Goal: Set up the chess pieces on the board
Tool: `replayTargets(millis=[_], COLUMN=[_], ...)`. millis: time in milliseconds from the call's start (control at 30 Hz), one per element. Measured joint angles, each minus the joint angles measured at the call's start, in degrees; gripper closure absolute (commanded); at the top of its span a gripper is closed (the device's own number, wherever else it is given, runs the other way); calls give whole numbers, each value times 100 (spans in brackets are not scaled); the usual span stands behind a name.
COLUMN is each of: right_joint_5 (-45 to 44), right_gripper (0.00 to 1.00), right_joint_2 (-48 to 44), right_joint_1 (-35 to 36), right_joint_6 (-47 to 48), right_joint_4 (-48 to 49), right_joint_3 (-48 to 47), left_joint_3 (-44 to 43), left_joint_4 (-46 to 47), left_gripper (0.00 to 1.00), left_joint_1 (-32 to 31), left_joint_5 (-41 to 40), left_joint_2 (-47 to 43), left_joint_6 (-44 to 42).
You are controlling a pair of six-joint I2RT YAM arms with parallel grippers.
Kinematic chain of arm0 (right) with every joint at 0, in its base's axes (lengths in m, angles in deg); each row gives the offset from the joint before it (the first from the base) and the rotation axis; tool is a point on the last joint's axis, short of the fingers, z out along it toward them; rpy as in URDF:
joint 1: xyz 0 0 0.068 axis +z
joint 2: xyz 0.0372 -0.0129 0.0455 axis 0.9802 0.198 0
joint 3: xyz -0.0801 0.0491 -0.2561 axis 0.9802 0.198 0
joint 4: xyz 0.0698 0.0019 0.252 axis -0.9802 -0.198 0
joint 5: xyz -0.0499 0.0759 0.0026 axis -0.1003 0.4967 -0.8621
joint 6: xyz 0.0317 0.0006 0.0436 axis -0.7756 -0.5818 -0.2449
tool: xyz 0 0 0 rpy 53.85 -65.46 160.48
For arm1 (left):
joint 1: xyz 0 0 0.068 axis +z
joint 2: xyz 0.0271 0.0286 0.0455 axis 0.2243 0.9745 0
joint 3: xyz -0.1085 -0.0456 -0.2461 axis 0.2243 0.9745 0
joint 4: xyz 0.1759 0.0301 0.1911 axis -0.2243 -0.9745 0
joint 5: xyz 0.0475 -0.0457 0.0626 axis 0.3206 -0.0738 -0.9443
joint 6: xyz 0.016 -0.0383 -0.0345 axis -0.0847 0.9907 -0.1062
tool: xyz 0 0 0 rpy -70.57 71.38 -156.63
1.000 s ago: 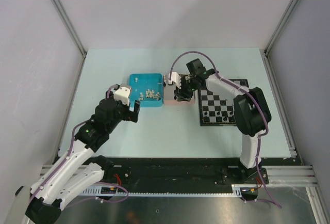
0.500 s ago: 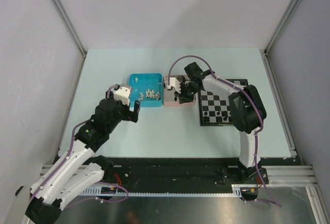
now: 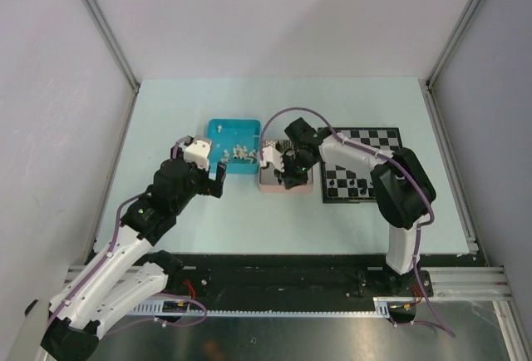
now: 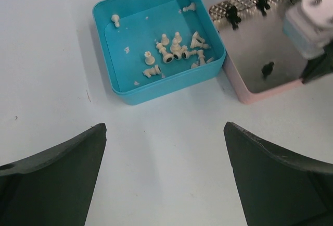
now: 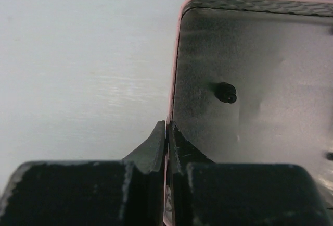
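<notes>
- Right gripper (image 5: 166, 132): clenched on the near wall of the pink tray (image 5: 175, 54), one finger outside and one inside. From my wrist view the pinched rim runs straight up the frame.
- Left gripper (image 4: 166, 184): released, jaws spread wide and holding nothing. It hovers over the table (image 4: 52, 80), below the blue tray (image 4: 156, 93) in the left wrist view.
- Pink tray, place: centre of the top view, between the blue tray and the chessboard (image 3: 366, 140). Its lower edge sits lower in the frame than the blue tray's. In the left wrist view its corner is right against the blue tray, but I cannot tell whether they touch.
- Black pieces (image 4: 232, 13): a few stand along the tray's upper edge. A lone black piece (image 5: 226, 92) sits mid-floor, and I cannot tell whether it is upright or lying.
- White pieces (image 4: 177, 51): clustered right of centre in the blue tray. Several lie on their sides with long axes pointing every way, and a few are upright. Single pawns sit near the two upper corners.
- Chessboard: right of centre in the top view, flat, edges roughly square to the table. Black figures stand on its lower rows and the upper rows are bare.
</notes>
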Motion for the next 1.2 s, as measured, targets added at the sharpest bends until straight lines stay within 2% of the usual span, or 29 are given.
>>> replayTargets(millis=[167, 267, 300, 367, 400, 500, 633, 667, 800, 900, 933, 1200], right_joint_5=[22, 52, 79, 142, 177, 212, 461, 560, 1088, 1464, 1515, 1665], right_gripper=[94, 89, 80, 69, 60, 46, 39, 37, 36, 36, 36, 37], right_joint_2=[-306, -411, -426, -455, -503, -765, -1423, -1615, -2227, -2455, -2494, -2765], right_joint_1=[378, 518, 549, 577, 577, 549, 295, 162, -658, -1384, -1537, -2354], right_joint_6=[-544, -872, -960, -1091, -1147, -1311, -1410, -1436, -1637, -1932, -2035, -2787], right_joint_4=[-105, -168, -179, -181, -188, -214, -223, -227, -229, -155, -98, 306], right_joint_3=[389, 498, 505, 505, 509, 529, 531, 531, 531, 555, 584, 938], left_joint_3=[0, 0, 0, 0, 0, -7, -129, -184, -509, -815, -931, -1934], left_joint_4=[0, 0, 0, 0, 0, 4, 0, 4, 4, 22, 31, -149], left_gripper=[1, 0, 0, 0, 0, 1, 5, 9, 12, 21, 28, 39], left_joint_1=[0, 0, 0, 0, 0, 0, 0, 0, -79, -424, -588, -1620], left_joint_5=[2, 7, 13, 48, 72, 225, 673, 807, 1276, 1340, 1331, 807], left_joint_2=[-4, -9, -7, -7, -2, 79, 479, 605, 1172, 1681, 1884, 3945], left_joint_6=[0, 2, 4, 7, 20, 116, 446, 546, 1156, 1655, 1829, 2809])
